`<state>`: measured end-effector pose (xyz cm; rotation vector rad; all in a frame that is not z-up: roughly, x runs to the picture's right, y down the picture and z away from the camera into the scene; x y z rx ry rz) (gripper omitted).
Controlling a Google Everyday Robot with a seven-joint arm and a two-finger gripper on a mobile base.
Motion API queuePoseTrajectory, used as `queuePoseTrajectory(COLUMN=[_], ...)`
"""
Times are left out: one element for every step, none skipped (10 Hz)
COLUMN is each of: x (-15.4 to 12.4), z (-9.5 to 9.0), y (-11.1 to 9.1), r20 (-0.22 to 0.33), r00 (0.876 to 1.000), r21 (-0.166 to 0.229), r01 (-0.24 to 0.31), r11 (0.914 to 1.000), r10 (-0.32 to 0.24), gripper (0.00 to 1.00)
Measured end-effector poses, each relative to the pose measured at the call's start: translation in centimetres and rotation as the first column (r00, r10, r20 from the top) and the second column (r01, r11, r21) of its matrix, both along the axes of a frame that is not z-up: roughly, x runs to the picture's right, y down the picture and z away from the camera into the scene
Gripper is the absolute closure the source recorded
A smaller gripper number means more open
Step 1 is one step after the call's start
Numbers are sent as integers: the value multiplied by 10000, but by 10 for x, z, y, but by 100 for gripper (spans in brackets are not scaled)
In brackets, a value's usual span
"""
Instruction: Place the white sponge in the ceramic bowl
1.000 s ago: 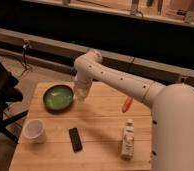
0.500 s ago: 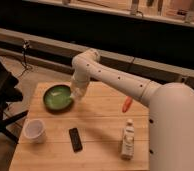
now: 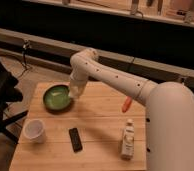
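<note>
The ceramic bowl, green inside with a darker rim, sits on the wooden table at its back left. My gripper hangs from the white arm and points down over the bowl's right rim. A pale whitish shape shows at the gripper's tip. I cannot tell whether it is the white sponge or part of the gripper. No sponge lies apart on the table.
A white cup stands at the table's front left. A black remote lies in the front middle, and a white bottle stands at the front right. An orange object lies right of centre. A black chair stands to the left.
The arm has swung left, carrying the gripper from beside the bowl to over its right rim. Nothing on the table has moved.
</note>
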<state>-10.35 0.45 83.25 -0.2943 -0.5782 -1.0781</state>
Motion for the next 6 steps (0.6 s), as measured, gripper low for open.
queuePoseTrajectory(x=[-3, -8, -13, -16, -16, -17], z=[0, 0, 0, 0, 1, 2], y=[-2, -4, -5, -6, -7, -8], r20=[69, 150, 219, 263, 285, 323], r00=[10000, 9999, 9998, 9996, 9996, 9995], r21=[20, 40, 54, 56, 63, 64], r01=[9, 25, 43, 57, 57, 45], r11=[10000, 10000, 10000, 10000, 10000, 10000], r10=[-9, -26, -44, -58, -59, -47], gripper=[83, 83, 83, 83, 83, 83])
